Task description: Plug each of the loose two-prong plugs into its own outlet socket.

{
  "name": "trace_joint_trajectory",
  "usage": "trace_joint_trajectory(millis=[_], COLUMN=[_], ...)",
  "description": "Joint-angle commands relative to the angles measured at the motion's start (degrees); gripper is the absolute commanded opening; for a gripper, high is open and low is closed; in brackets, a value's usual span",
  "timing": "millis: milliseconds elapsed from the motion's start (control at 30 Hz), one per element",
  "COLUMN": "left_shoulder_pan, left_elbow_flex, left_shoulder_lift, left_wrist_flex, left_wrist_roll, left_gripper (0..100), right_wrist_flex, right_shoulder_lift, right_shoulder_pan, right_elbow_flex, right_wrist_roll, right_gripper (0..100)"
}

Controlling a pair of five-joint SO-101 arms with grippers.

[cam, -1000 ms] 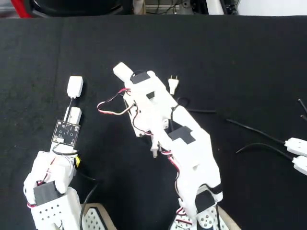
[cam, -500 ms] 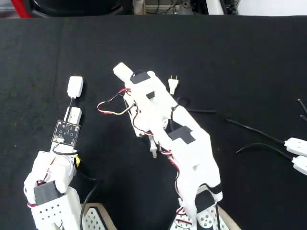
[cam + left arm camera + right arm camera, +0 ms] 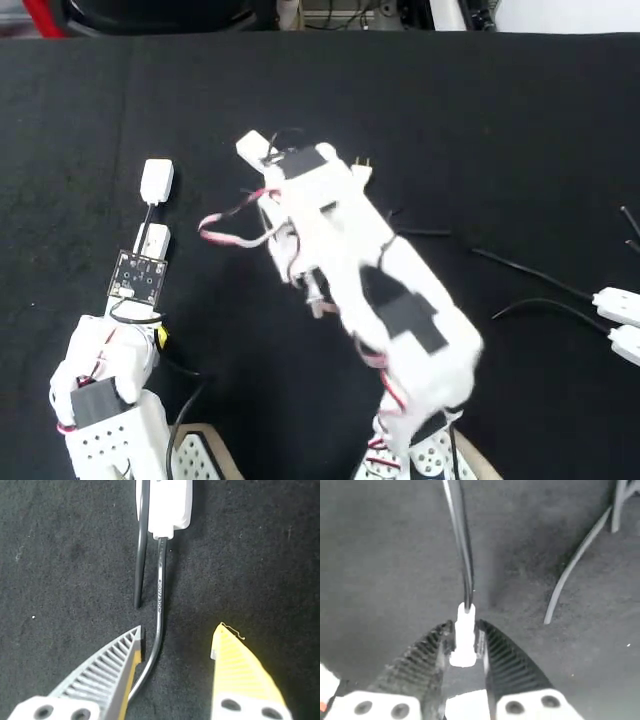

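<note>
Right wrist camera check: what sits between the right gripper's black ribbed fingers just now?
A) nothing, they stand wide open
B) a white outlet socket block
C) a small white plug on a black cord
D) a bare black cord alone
C: the right gripper is closed on the small white plug, and its black cord runs off beyond the fingertips.

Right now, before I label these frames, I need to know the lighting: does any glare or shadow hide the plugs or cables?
High view: even light, no glare on the black cloth; the white arm casing looks washed out. Left wrist view: a thin sheen runs along the black cable, hiding nothing. Right wrist view: the white plug in the right gripper is bright yet unshadowed.
</note>
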Motion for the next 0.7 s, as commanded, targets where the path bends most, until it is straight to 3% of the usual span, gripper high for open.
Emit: trace_joint_trajectory(millis=[0,233,467,667], left_shoulder_pan=[-0.4,2.4,11.5,19.1], left_elbow_flex=[-0.1,-0.7,-4.5,-8.2], left_shoulder_lift=[-0.3,-0.3,-0.3,-0.3], left_wrist_flex=[-1.2,-3.2,-10.9,-10.1], left_wrist_roll=[0.0,5.8,20.9,22.2], left_gripper=[23,23,23,23], right_wrist_flex=[-4.5,-20.0,-38.9,-44.9], right_shoulder_lift=[-18.5,-48.8,-74.3,-87.3], right_shoulder_pan=[-5.3,-8.3,-18.4,-20.0], right_elbow_flex=[10.7,33.1,60.2,71.6], right_wrist_roll=[0.4,0.5,1.2,1.6], right_gripper=[1.2,1.2,1.2,1.2])
